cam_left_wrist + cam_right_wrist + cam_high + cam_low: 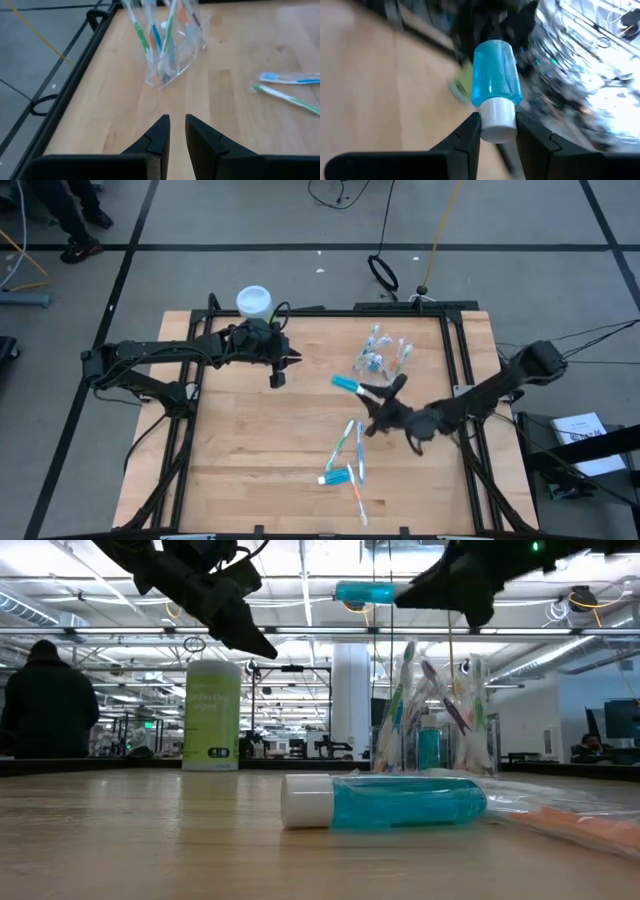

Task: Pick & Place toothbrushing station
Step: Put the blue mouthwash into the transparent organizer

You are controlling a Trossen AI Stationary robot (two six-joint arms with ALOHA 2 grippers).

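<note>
One blue toothpaste tube is clamped by its white cap in the right gripper, raised above the desk; best carried level toward the clear cup, released gently

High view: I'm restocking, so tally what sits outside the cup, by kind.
Tubes: 2 (held tube in right claw; loose tube)
Loose brushes: 3
Canister: 1
Total: 6
</note>
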